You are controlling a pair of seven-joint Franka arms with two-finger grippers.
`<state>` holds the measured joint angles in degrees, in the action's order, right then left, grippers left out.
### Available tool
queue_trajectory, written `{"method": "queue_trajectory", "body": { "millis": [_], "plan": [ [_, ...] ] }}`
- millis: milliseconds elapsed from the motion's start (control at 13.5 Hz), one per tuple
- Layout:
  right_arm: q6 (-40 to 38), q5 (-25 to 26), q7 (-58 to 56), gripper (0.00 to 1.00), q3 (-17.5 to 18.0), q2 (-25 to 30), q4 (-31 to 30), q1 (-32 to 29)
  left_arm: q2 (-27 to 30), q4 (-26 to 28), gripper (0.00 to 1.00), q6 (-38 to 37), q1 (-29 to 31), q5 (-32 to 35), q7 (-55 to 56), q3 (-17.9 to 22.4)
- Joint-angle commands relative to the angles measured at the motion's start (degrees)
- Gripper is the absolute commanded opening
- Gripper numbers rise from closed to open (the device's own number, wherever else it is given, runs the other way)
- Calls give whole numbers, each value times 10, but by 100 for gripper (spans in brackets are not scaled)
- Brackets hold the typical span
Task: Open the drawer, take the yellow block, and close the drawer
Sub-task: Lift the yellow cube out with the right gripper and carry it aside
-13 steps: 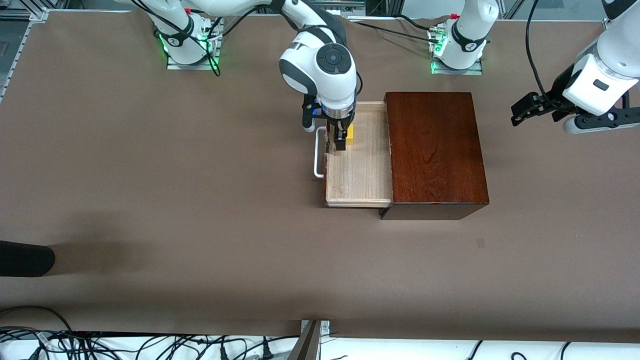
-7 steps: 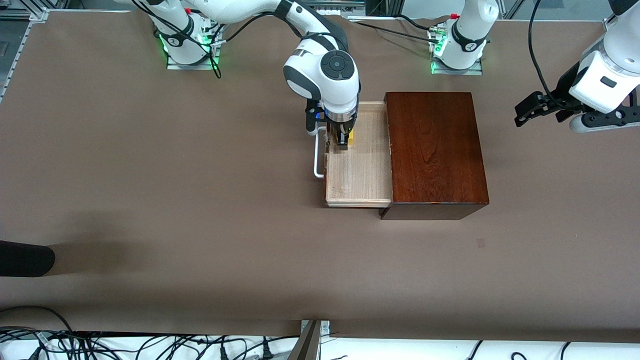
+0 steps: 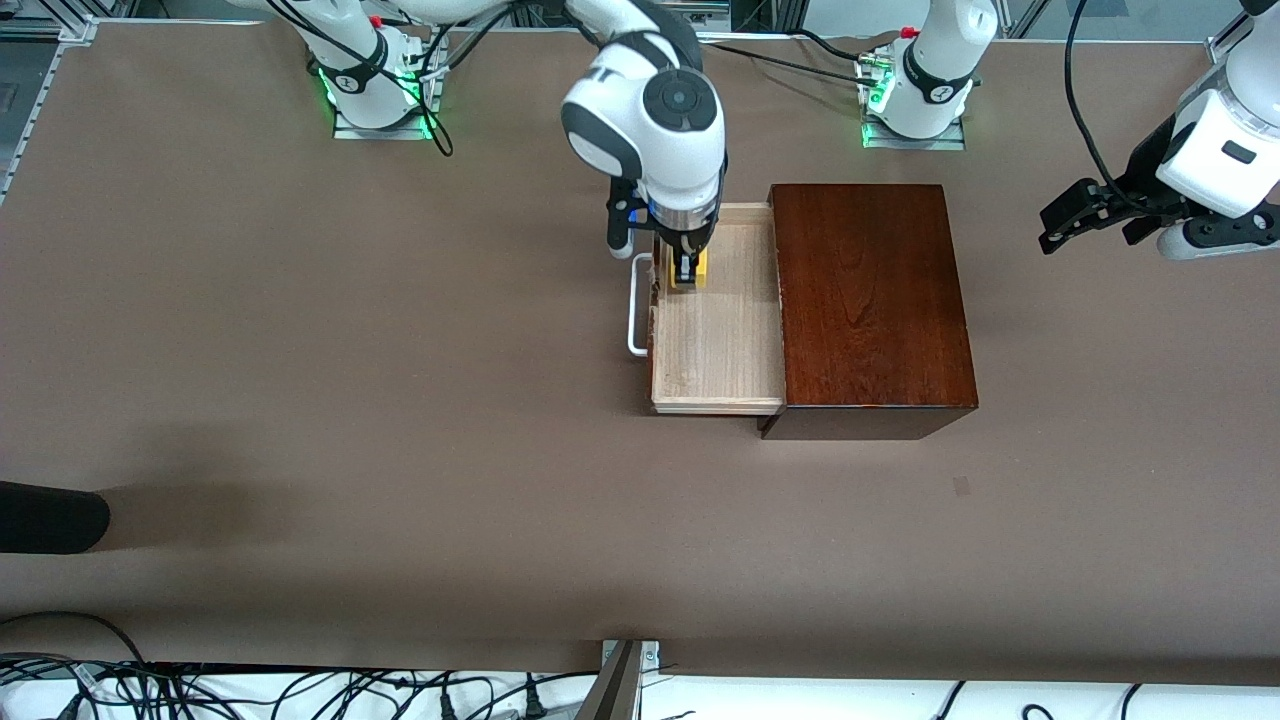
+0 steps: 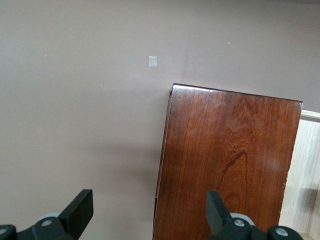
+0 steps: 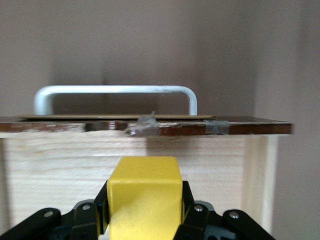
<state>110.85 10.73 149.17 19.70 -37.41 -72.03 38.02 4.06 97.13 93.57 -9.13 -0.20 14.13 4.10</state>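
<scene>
The drawer (image 3: 715, 350) stands pulled out of the dark mahogany box (image 3: 870, 300) toward the right arm's end of the table, its white loop handle (image 3: 634, 310) on the front. My right gripper (image 3: 685, 272) reaches down into the drawer, just inside the front panel (image 5: 150, 127), and is shut on the yellow block (image 3: 700, 268). In the right wrist view the yellow block (image 5: 145, 195) fills the space between the two black fingers (image 5: 186, 200), with the handle (image 5: 115, 90) past the panel. My left gripper (image 3: 1075, 215) hangs open and empty over the table at the left arm's end, away from the box (image 4: 225, 160).
A dark rounded object (image 3: 50, 517) pokes in at the right arm's end of the table, nearer to the front camera. A small grey mark (image 3: 961, 486) lies on the brown tabletop nearer the camera than the box. Cables run along the table's front edge.
The right gripper's fingers have closed on the yellow block inside the drawer and the wrist has shifted slightly. The left gripper has drifted farther from the box.
</scene>
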Motion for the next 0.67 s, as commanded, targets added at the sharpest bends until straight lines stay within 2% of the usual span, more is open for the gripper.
{"method": "queue_trajectory", "body": {
  "millis": [0, 371, 445, 593],
  "plan": [
    [-82, -2, -67, 5, -3, 20, 59, -5, -19, -28, 100, -2, 1, -1, -11, 0],
    [-156, -33, -361, 5, -5, 59, 54, -95, -34, -47, 100, -4, 1, -1, -6, -1],
    [-167, -39, -408, 5, -5, 72, 42, -117, -34, -50, 100, -4, 0, -1, -6, -1],
    [-166, -41, -530, 5, -7, 119, -20, -167, -33, -54, 100, -5, -1, -1, -9, -2]
  ]
}}
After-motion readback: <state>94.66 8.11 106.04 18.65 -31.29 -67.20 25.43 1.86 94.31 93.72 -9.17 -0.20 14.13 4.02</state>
